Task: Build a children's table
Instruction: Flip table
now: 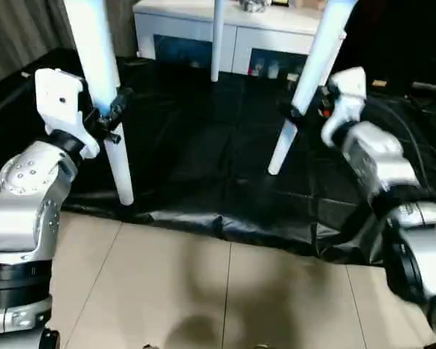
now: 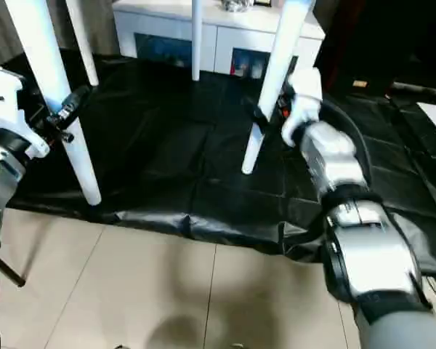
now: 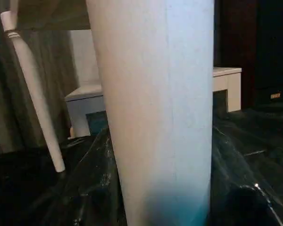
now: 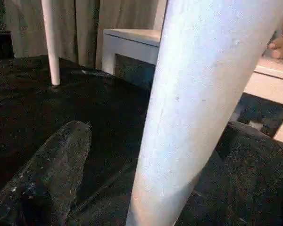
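Four legs: the children's table [image 1: 94, 43] stands upright on a black sheet [image 1: 203, 160] over the tiled floor [image 1: 203, 291].
Left gripper [image 1: 110, 115]: jaws pinching the near-left leg [image 1: 105, 94].
Right gripper [image 2: 265, 116]: jaws spread around the near-right leg [image 1: 305, 87], not pressing it.
Behind: a white cabinet [image 1: 240, 36].

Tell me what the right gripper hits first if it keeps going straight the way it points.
Most likely the white table leg: it stands right between the right gripper's open fingers, seemingly with a small gap left.
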